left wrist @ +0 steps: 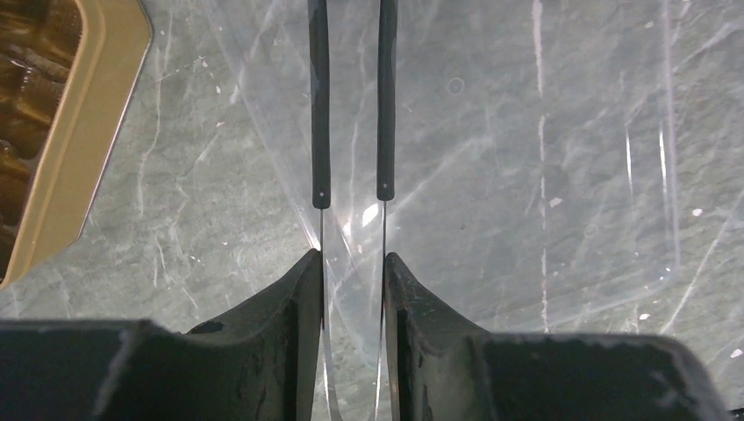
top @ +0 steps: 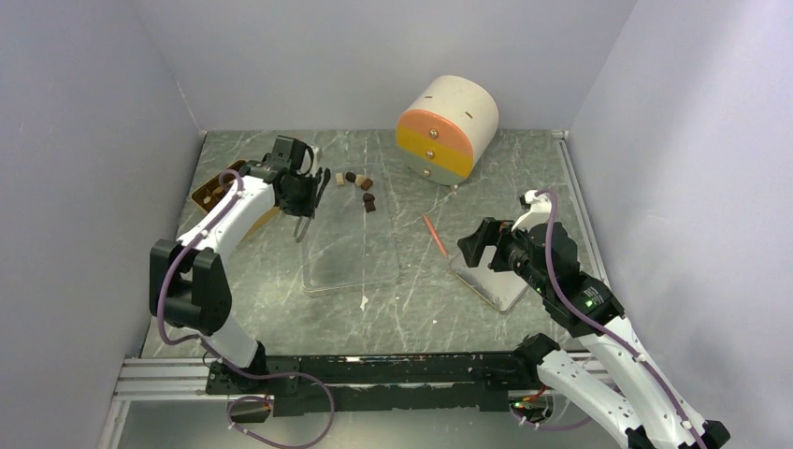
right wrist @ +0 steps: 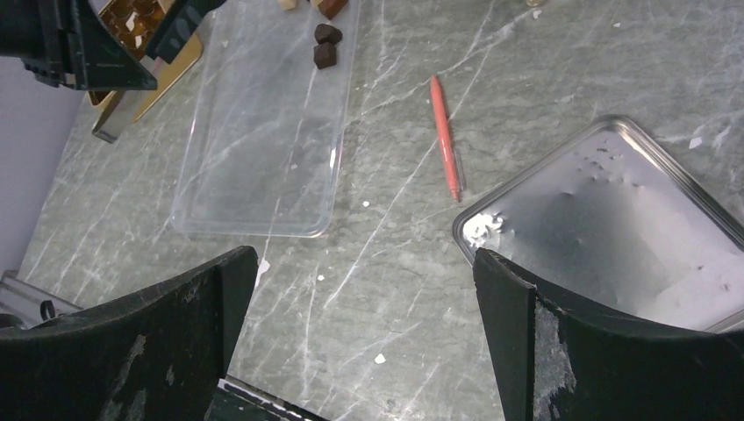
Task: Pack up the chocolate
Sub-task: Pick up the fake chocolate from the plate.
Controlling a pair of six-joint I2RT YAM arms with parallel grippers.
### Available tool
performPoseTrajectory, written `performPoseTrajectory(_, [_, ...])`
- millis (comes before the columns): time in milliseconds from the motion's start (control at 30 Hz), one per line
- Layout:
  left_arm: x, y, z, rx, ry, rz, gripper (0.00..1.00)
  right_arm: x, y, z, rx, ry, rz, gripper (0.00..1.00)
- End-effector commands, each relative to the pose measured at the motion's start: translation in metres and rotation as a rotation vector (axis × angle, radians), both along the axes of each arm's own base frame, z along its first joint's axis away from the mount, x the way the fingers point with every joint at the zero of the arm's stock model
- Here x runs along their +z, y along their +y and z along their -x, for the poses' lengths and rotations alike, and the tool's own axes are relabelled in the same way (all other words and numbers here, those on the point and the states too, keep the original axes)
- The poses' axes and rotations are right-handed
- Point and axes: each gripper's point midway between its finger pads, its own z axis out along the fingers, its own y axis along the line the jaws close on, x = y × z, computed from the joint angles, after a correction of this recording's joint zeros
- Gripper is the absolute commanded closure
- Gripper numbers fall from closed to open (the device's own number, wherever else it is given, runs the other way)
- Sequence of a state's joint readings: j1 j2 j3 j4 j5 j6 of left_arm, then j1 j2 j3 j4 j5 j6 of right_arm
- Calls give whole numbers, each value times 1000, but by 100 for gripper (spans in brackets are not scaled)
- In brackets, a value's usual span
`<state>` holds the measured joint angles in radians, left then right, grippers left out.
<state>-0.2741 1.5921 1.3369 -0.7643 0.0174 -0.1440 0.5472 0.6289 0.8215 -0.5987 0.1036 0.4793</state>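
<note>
Several chocolate pieces (top: 360,182), dark brown, mid-brown and cream, lie loose in the far end of a clear plastic tray (top: 351,248). Two dark ones (right wrist: 326,44) show in the right wrist view. My left gripper (top: 299,192) (left wrist: 353,259) is shut on metal tweezers (left wrist: 320,105) with black-sleeved tips. The tips stand apart with nothing between them, over the clear tray's (left wrist: 526,175) left edge. A golden-brown compartmented tray (top: 213,192) (left wrist: 79,132) lies just left of that gripper. My right gripper (top: 477,248) (right wrist: 364,263) hangs open and empty over the corner of a metal tray.
An orange-red stick (top: 435,234) (right wrist: 445,136) lies between the clear tray and a metal tray (top: 491,281) (right wrist: 614,228) under the right arm. A cream cylinder with orange and yellow drawer fronts (top: 447,129) stands at the back. Walls close in both sides.
</note>
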Motion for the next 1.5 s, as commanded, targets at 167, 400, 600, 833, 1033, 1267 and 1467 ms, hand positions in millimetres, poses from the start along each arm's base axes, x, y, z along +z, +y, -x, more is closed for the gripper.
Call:
performPoseTrajectory(167, [-20,-19,-29,-1,-14,-24,66,13,0,-2,-16,-25,-24,1])
performPoseTrajectory(400, [-38,-24,-40,13,11,-56,65,12,-1,-1,-20,-24,-25,1])
performPoseTrajectory(600, [-50,-29,-47,29,21,-46,64,13,-1,-1,-19,-30,-24,1])
performPoseTrajectory(833, [-59,-40,-55,22,40,-31,64,13,0,-2,-13,-31,-21,1])
performPoseTrajectory(1033, [-63,-45,-59,30,41,-37,62,11,1,-3,-13,-29,-23,1])
performPoseTrajectory(1267, [-70,-40,-64,69,40,-62,64,12,0,-4,-13,-32,-16,1])
performPoseTrajectory(1467, [-67,-34,-71,104,27,-93,65,10,0,-4,-15,-28,-15,1])
